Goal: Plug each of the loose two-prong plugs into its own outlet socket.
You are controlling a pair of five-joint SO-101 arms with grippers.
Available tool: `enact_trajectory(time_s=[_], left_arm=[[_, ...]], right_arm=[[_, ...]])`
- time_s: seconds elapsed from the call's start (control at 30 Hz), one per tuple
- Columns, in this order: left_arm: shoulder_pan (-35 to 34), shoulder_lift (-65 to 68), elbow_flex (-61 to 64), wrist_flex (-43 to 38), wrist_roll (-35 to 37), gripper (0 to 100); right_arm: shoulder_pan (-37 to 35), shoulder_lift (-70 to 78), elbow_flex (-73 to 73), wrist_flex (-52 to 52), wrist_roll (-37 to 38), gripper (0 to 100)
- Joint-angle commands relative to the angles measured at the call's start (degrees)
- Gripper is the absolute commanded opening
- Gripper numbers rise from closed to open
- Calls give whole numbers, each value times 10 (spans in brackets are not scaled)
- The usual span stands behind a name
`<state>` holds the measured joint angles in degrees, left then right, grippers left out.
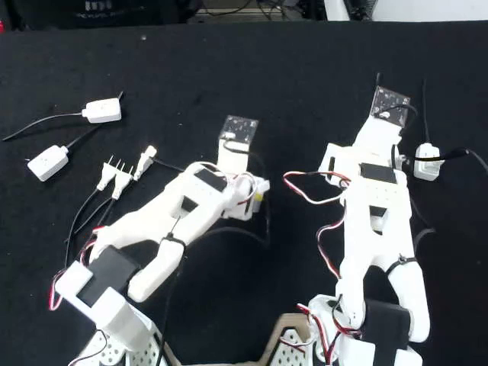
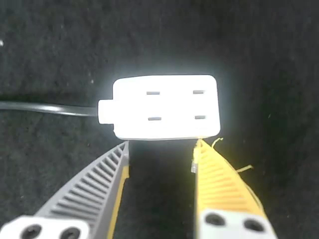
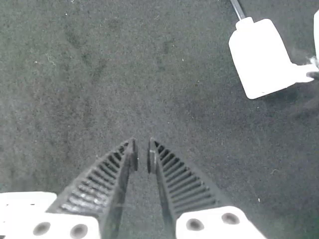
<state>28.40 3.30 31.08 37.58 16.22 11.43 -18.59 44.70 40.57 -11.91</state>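
Note:
A white outlet block (image 2: 164, 107) with two pairs of slots facing up lies on the black mat, its black cord leading away from one end. My left gripper (image 2: 160, 149) is open, and its grey and yellow fingertips stand just short of the block's long side without touching it. In the high view this gripper (image 1: 257, 195) sits at the table's middle. My right gripper (image 3: 142, 147) is shut on nothing over bare mat, with another white outlet block (image 3: 259, 57) a short way beyond it. Three loose two-prong plugs (image 1: 122, 174) lie at the left.
Two more white outlet blocks (image 1: 101, 110) (image 1: 48, 162) lie at the far left with black cords. A further block (image 1: 427, 162) sits beside the right arm, cord running right. Black cables trail from the plugs toward the left arm's base.

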Motion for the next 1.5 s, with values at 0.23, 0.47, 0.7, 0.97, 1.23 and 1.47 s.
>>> enact_trajectory(time_s=[0.23,0.47,0.7,0.97,1.23,1.47], left_arm=[[-29,-10,-41,-16,45,211],[-43,-11,-97,125,-26,206],[-145,-5,-171,188,-18,206],[-223,-4,-165,161,142,208],[-264,-4,-90,7,254,210],[-305,23,-42,-46,285,209]], right_arm=[[11,-22,-28,-12,-4,42],[11,-22,-27,-12,-4,42],[11,-22,-27,-12,-4,42],[11,-22,-28,-13,-4,42],[11,-22,-27,-13,-4,42],[11,-22,-27,-13,-4,42]])
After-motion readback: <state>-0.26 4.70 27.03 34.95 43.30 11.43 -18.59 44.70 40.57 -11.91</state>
